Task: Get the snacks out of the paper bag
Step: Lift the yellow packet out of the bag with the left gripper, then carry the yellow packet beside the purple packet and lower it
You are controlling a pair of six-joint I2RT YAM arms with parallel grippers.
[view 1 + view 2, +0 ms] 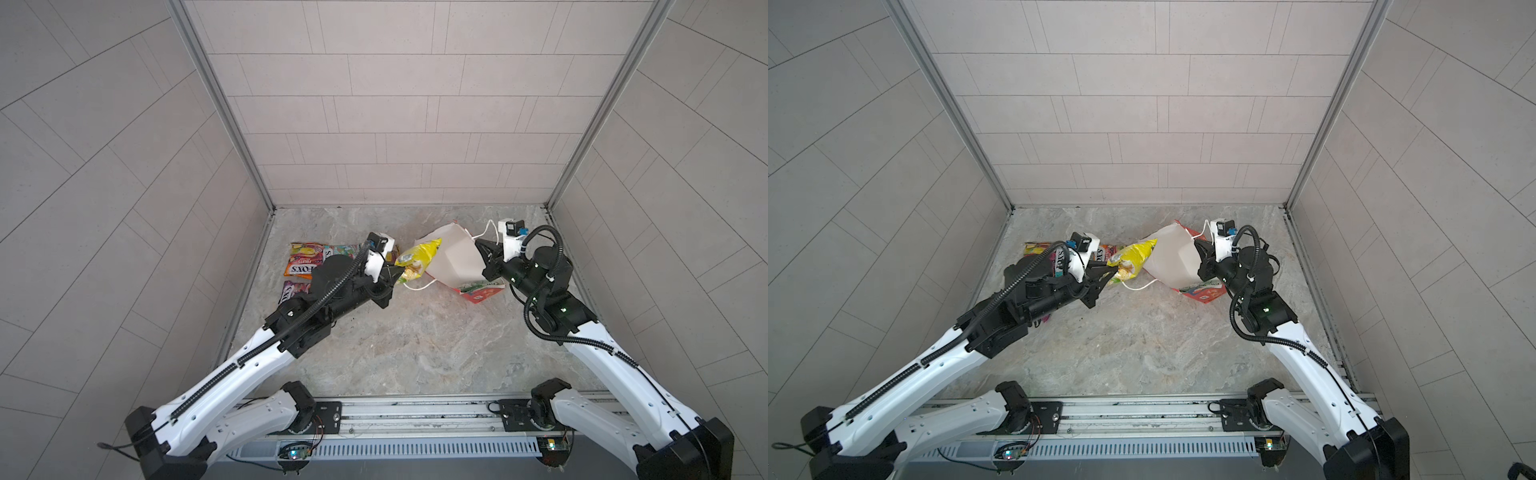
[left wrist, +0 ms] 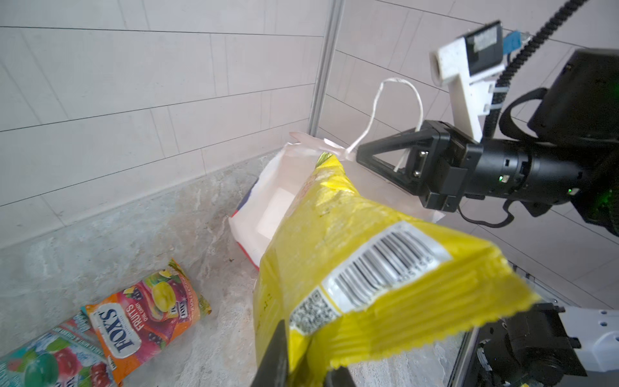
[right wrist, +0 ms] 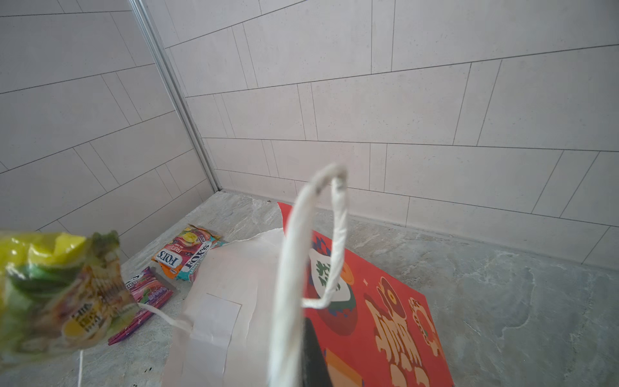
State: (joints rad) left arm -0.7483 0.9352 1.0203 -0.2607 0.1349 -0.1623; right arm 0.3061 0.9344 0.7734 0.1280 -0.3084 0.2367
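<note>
The paper bag [image 1: 451, 257] [image 1: 1173, 257] lies tipped over at the back right, red outside [image 3: 385, 301], white inside [image 2: 268, 207], mouth towards the left. My right gripper [image 1: 478, 243] [image 1: 1198, 245] [image 2: 360, 155] [image 3: 301, 351] is shut on its upper rim beside a white cord handle [image 3: 301, 251]. My left gripper [image 1: 400, 272] [image 1: 1113, 270] [image 2: 308, 362] is shut on a yellow snack packet [image 1: 417, 257] [image 1: 1131, 259] [image 2: 368, 268] [image 3: 57, 288], held in the air just outside the bag's mouth. How much is left inside the bag is hidden.
Four other snacks lie at the back left: two orange packets [image 1: 301, 266] [image 2: 144, 315] [image 3: 177, 251], a teal one [image 1: 340, 251] [image 2: 50, 362] and a purple one [image 1: 291, 291] [image 3: 147, 301]. The bag's other cord handle [image 1: 419, 284] rests on the marble table [image 1: 395, 345]. Tiled walls close in three sides.
</note>
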